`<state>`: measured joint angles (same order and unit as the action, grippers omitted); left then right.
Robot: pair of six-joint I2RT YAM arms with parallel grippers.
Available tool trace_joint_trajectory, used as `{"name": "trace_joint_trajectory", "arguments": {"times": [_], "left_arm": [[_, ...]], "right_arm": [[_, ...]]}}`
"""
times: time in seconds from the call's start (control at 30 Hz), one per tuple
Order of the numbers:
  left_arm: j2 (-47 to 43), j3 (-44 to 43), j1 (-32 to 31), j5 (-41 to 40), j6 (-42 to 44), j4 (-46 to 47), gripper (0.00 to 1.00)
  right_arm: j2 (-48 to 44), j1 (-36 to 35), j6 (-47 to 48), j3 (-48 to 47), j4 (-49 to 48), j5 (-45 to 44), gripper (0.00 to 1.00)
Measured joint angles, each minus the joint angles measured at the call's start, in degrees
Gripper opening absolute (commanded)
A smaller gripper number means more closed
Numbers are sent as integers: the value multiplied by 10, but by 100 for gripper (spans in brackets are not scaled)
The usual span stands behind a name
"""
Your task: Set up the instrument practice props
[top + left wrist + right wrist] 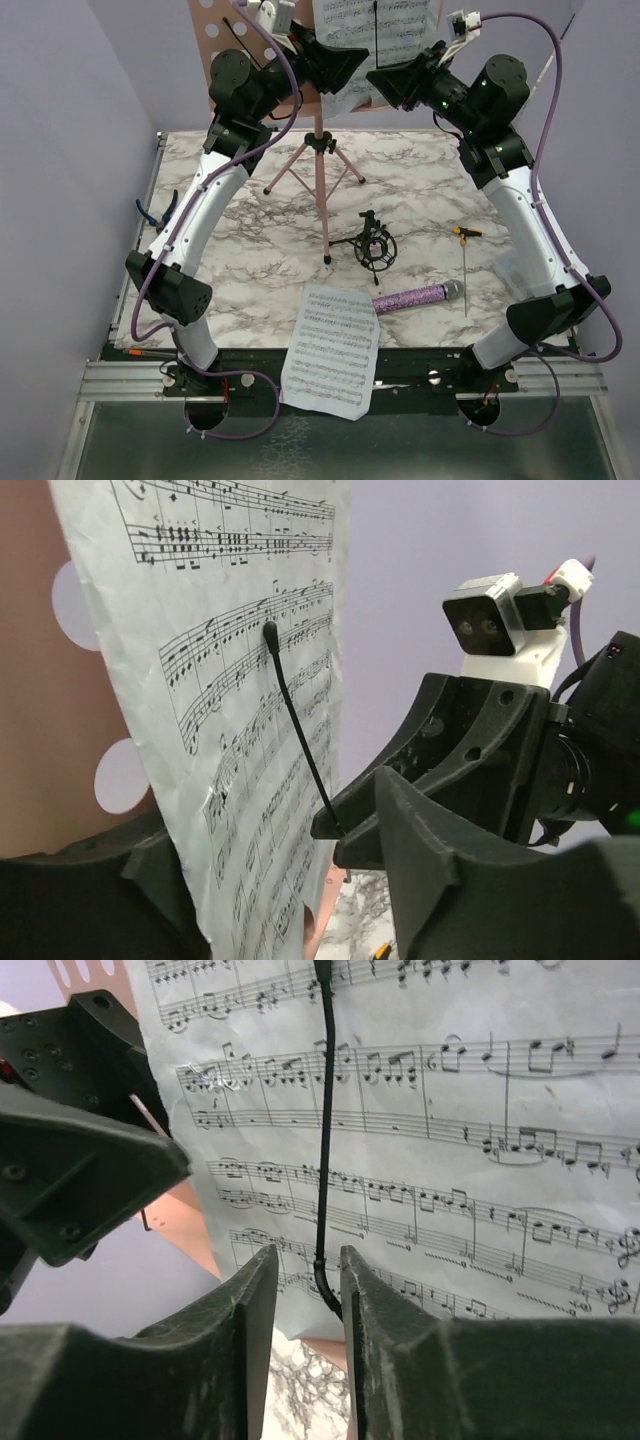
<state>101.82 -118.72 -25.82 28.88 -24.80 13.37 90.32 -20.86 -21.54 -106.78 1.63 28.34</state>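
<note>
The pink music stand (318, 150) stands at the back of the table, and a white sheet-music page (400, 25) rests on its desk. Both grippers are up at the page's lower edge, tips almost meeting. My left gripper (290, 880) is open wide, with the page's (230, 680) edge in the gap. My right gripper (308, 1280) is open a little around the stand's black retaining wire (325, 1110), which lies over the page (480, 1160). A second page (330, 350) lies at the front edge. The purple microphone (415, 297) and black shock-mount (375, 248) lie on the table.
A yellow-handled screwdriver (465, 235) lies at the right. Blue-handled pliers (155, 210) sit at the table's left edge. The stand's tripod legs (300, 170) spread over the back middle of the marble top. Purple walls close in on both sides.
</note>
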Motion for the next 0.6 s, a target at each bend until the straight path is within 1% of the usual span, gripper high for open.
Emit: {"name": "trace_joint_trajectory", "arguments": {"times": [0.23,0.33,0.43,0.6], "left_arm": [[-56,74,-1,-12,-2,16,74],[-85,108,0,-21,-2,25,75],[-113,138,0,-29,-1,33,79],[-160,183,0,-36,-2,51,93]], "right_arm": [[-10,1,0,16,-2,0,43],[-20,1,-1,23,-2,-1,46],[-33,1,0,29,-3,-2,51],[-62,1,-1,49,-14,-4,61]]}}
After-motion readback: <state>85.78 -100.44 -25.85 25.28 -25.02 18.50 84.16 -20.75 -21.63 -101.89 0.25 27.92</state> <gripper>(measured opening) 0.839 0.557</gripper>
